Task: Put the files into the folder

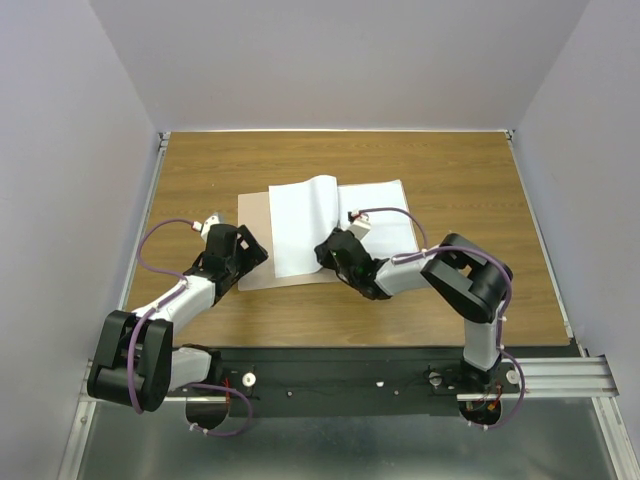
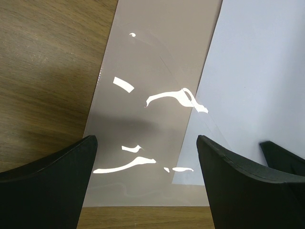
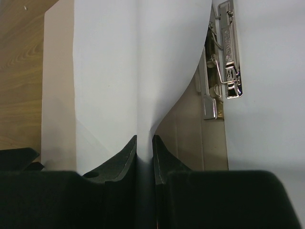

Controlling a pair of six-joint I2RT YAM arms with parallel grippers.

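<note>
The pinkish-tan folder (image 1: pixel 254 238) lies open in the middle of the table, its glossy leaf showing in the left wrist view (image 2: pixel 143 86). One white sheet (image 1: pixel 300 222) lies on it, its right edge lifted and curled. My right gripper (image 1: pixel 334 250) is shut on that edge (image 3: pixel 144 143), with the sheet (image 3: pixel 119 71) rising between the jaws. The second white sheet (image 1: pixel 385 222) lies flat on the right, beside the folder's metal clip (image 3: pixel 228 62). My left gripper (image 1: pixel 245 252) is open and empty just above the folder's near left corner (image 2: pixel 145 162), next to the sheet (image 2: pixel 257 71).
The wooden table (image 1: pixel 450 170) is boxed in by grey walls at the back and on both sides. A black rail (image 1: pixel 340 375) with the arm bases runs along the near edge. Bare wood shows left of the folder (image 2: pixel 47 71).
</note>
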